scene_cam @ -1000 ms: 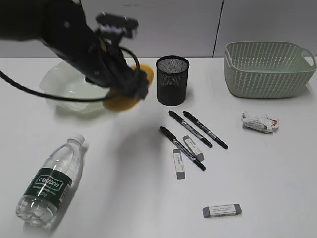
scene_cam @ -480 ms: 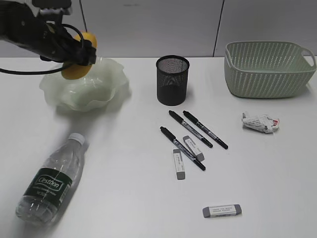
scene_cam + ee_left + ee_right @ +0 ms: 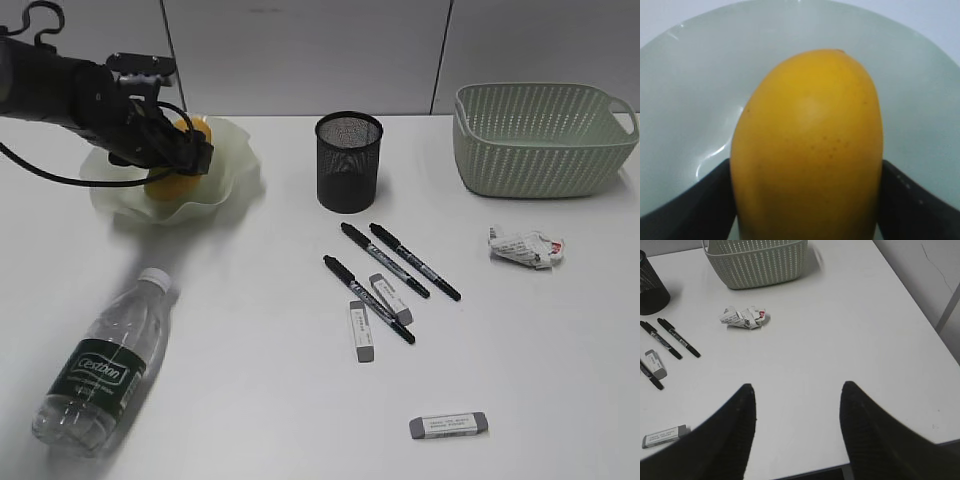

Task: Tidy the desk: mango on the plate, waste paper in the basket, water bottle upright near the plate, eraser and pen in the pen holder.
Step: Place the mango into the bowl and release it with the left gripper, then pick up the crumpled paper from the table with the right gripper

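- I see my left gripper point(image 3: 183, 158) clamped on the smooth yellow-orange oblong mango point(image 3: 807, 145); one dark finger point(image 3: 700, 200) presses each flank of the fruit.
- Below and around those jaws lies the translucent pale green glassy plate with a wavy rim point(image 3: 235, 165); whether the mango touches its floor I cannot tell.
- My right gripper point(image 3: 797, 430) hangs with jaws apart over bare white desk point(image 3: 805, 350), holding nothing.
- Ahead of the right jaws, to their left, lies the crumpled white printed paper wad point(image 3: 744, 317); beyond it stands the sage-green woven-pattern plastic basket point(image 3: 757, 262).
- Further left of those jaws: black marker pens point(image 3: 679, 337), a grey eraser point(image 3: 664, 436) and the black mesh pen holder point(image 3: 651, 287).
- The clear water bottle with a dark green label point(image 3: 103, 362) lies on its side, well apart from the left jaws, on their near side.
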You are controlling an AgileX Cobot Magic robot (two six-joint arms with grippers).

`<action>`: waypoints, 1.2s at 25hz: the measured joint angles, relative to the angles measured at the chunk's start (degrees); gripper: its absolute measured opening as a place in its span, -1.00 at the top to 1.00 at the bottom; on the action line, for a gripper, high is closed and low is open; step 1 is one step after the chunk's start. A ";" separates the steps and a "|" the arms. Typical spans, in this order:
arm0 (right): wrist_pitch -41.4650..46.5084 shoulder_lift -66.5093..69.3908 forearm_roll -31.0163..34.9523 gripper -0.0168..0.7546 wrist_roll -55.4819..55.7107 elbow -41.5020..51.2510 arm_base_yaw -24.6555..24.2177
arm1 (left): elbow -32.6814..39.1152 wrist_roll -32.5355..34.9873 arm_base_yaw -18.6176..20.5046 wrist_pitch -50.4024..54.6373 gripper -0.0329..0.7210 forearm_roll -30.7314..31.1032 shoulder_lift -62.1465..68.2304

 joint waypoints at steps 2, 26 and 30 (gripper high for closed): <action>0.00 0.00 0.00 -0.17 0.00 0.00 0.00 | 0.00 0.00 0.00 0.45 -0.69 0.00 0.00; 0.00 0.00 0.00 -0.17 0.00 0.00 0.00 | 34.61 0.00 0.00 19.54 -0.33 2.05 -62.59; 0.00 0.00 0.00 -0.17 0.00 0.00 0.00 | 40.27 0.00 0.00 30.70 -0.32 2.34 -83.68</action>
